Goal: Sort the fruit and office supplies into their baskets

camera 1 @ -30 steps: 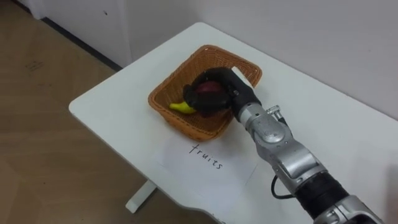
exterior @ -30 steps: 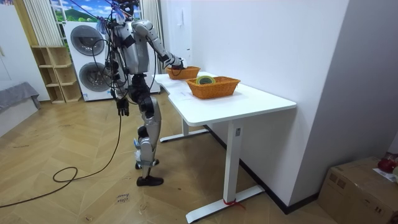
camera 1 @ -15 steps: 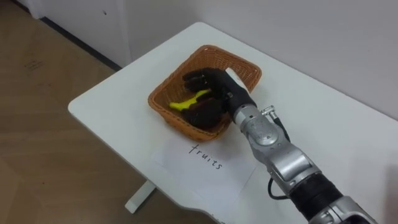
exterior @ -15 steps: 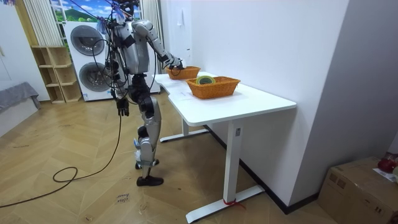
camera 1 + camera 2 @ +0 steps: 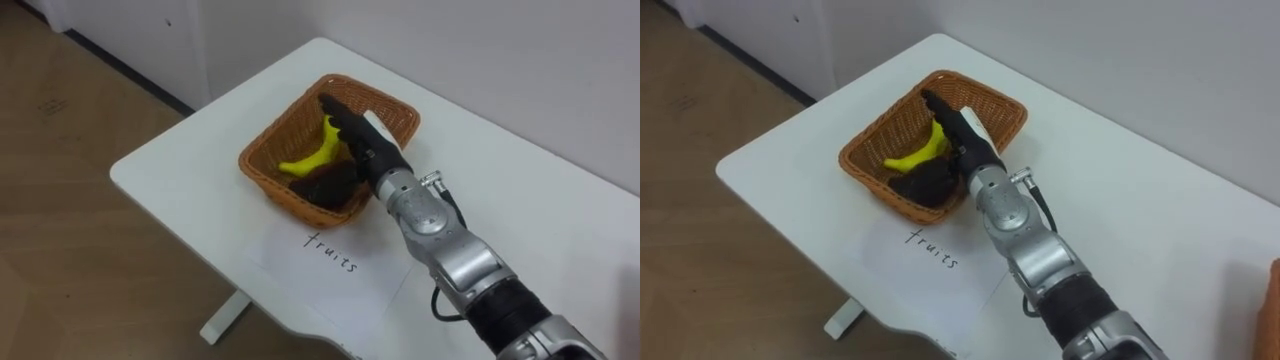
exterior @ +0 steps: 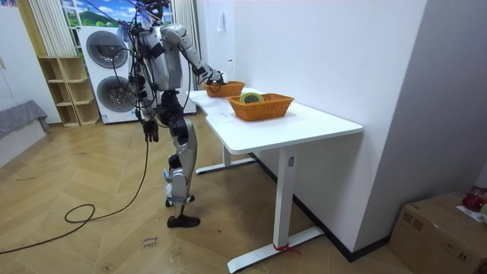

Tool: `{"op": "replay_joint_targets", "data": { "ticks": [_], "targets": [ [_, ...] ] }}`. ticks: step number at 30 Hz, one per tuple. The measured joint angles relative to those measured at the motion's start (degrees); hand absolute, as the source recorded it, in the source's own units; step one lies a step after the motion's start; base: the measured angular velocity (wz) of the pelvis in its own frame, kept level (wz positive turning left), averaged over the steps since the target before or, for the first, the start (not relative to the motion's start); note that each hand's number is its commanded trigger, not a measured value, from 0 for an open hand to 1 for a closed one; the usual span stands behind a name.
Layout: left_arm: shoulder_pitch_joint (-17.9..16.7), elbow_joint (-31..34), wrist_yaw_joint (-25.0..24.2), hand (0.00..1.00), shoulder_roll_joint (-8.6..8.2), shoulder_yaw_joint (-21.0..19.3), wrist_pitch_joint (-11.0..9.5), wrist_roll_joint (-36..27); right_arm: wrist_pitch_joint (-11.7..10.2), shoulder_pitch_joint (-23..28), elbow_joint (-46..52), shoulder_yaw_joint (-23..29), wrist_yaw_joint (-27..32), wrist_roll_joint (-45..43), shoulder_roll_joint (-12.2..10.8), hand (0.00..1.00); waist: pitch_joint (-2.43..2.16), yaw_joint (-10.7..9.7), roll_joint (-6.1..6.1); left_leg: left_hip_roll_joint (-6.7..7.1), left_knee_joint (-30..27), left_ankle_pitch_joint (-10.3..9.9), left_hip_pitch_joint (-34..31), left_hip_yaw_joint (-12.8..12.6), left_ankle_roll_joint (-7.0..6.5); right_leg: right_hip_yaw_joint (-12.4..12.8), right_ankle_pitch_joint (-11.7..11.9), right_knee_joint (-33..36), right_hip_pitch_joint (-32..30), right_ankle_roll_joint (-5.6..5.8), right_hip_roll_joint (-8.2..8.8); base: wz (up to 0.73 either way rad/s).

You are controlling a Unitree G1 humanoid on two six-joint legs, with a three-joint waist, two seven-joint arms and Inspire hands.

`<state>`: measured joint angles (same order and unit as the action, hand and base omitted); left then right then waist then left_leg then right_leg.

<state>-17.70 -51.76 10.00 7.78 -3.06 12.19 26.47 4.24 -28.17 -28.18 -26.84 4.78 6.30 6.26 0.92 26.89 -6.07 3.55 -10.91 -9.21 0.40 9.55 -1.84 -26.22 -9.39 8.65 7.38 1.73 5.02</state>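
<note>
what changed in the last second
The right hand opened and let go of the dark fruit, which now lies in the basket beside the banana. The basket, the paper sheet and the hanging left hand stayed put.

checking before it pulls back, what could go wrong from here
1. The right robot hand, open, reaches in over the basket's near rim; a low pull back might hook that rim and drag the basket toward the table edge.
2. Its fingers lie just above the banana and dark fruit; a careless lift could flick one out.
</note>
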Motion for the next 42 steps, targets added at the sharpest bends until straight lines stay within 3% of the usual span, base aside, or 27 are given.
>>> {"op": "replay_joint_targets", "data": {
  "ticks": [13,24,27,29,33,42],
  "targets": [
    [0.72,0.13,0.03,0.0,0.14,-0.06,-0.19,0.05,0.0,-1.84,4.16,2.16,0.45,0.44,1.92,0.0,-0.07,-2.36,-0.1,-0.12,0.11,0.05,0.36,-1.16,-0.08,1.51,0.0,-0.02,-0.41,0.0,0.01,-0.04],
    [4.0,-3.39,0.42,0.0,0.21,-1.36,-1.64,0.09,-0.63,-2.09,6.98,8.71,2.32,4.61,4.12,0.0,-0.03,-5.03,0.18,-0.85,0.24,0.02,1.32,-2.83,-0.1,3.45,0.08,0.13,-0.45,-0.13,-0.16,-0.08],
    [3.9,-3.35,0.08,0.0,0.22,-1.35,-1.63,0.12,-0.63,-2.09,9.01,10.3,2.64,4.65,5.2,0.0,-0.11,-6.57,0.44,-0.9,0.25,0.01,1.27,-3.12,-0.11,3.77,0.11,0.15,-0.62,-0.17,-0.21,-0.05],
    [3.9,-3.11,-0.56,0.0,0.11,-1.35,-1.63,0.15,-0.67,-2.13,11.51,12.15,2.78,4.94,5.98,0.0,-0.47,-7.55,0.64,-0.94,0.26,0.01,1.35,-3.52,-0.11,4.26,0.17,0.23,-0.78,-0.25,-0.27,-0.07],
    [3.96,-3.3,-0.55,0.0,0.08,-1.29,-1.78,0.1,-0.87,-2.15,15.24,13.05,4.21,9.51,7.87,0.0,-0.52,-8.76,1.31,-1.06,0.56,0.0,2.07,-4.75,-0.13,5.49,0.19,0.23,-0.57,-0.29,-0.44,-0.15],
    [2.36,-3.54,-0.5,0.0,0.45,-1.77,-3.69,0.24,-1.95,-0.07,23.37,18.72,4.45,11.14,12.1,0.0,-0.66,-15.45,1.79,-1.87,1.38,-0.09,3.41,-7.14,-0.13,7.9,0.35,0.54,-0.73,-0.51,-0.83,-0.14]
  ]
}}
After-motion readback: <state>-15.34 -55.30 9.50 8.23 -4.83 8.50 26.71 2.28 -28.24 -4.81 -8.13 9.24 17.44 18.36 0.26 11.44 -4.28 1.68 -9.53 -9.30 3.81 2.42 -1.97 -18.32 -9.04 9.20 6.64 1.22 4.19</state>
